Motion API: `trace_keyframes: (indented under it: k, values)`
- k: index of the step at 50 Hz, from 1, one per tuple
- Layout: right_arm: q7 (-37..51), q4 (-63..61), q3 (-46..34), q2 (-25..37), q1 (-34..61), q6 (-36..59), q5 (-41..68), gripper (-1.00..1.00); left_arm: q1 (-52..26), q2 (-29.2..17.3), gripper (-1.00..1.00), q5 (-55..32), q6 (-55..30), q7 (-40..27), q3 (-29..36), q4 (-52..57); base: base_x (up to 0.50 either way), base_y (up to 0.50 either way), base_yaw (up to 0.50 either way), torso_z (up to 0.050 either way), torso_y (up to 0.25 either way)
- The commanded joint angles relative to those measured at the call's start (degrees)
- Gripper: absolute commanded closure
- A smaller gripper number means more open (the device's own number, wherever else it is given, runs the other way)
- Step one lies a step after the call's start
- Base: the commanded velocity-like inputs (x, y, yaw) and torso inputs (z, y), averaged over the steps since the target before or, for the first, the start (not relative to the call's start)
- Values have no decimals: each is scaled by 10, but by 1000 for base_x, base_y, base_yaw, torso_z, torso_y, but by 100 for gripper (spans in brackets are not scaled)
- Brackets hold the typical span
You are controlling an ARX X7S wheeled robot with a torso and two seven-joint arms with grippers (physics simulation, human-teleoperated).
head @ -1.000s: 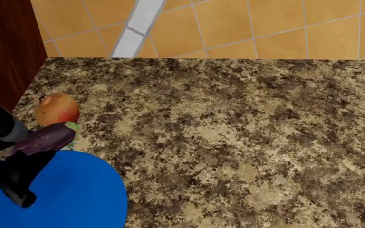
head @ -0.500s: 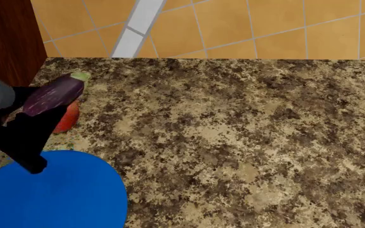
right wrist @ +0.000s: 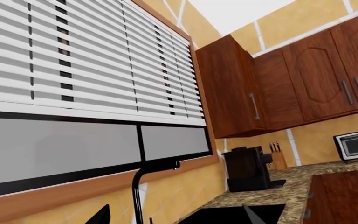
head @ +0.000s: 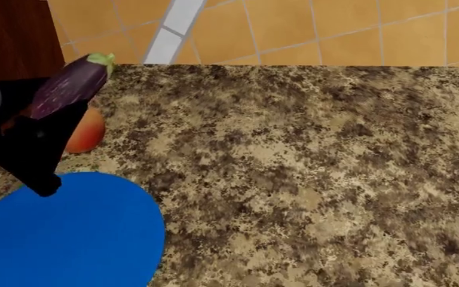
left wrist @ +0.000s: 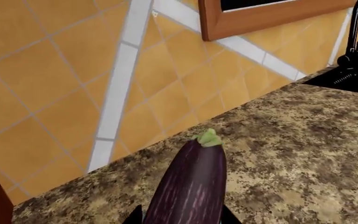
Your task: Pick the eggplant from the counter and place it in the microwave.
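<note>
We've got the left hand (head: 42, 128) clamped on the small glossy dark-purple eggplant (head: 70, 84), gripping it around the fat lower end, so the vegetable is up in the air and not resting on anything. Its long axis runs straight out from the hand, pale green stem cap leading and tilted up toward the orange tiled wall (head: 293, 30). In the left wrist view the eggplant (left wrist: 191, 184) pokes out between the two dark finger tips at the frame's edge, so the grip looks centred.

Right behind the hand sits a round red-yellow fruit (head: 86, 133), partly hidden, and next to it a round blue plate (head: 78, 239), both on the speckled brown-and-tan stone worktop (head: 309, 173), which is otherwise bare in the head view.

The right hand only shows as two dark tips spread apart at the frame's edge in its own wrist view (right wrist: 175, 215), with nothing between them, so it reads as open and empty. That same view catches a silver microwave (right wrist: 357, 144) far off along the run, past a sink, a black faucet (right wrist: 145, 186) and a black coffee maker (right wrist: 249, 170). So our guess is the carry has to go that way, well away from the eggplant.

No brands or readable writing anywhere.
</note>
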Motion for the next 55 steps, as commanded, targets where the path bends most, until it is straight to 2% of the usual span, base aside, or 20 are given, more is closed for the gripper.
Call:
trace_keyframes:
  k: [1,44,55]
  values:
    - [3,1,0,4,-3,2,1,-100,-1,5,100,-2,8,-6,-1,3,-484,0,0,0,0]
    - [13,-1,-22,18,-5,1,-4,-100,19,0,100,6,34,1,-7,12,-485,0,0,0,0]
    - [20,-4,-26,30,-6,6,-3,-100,28,1,100,7,54,5,-17,23,0,0,0,0,0]
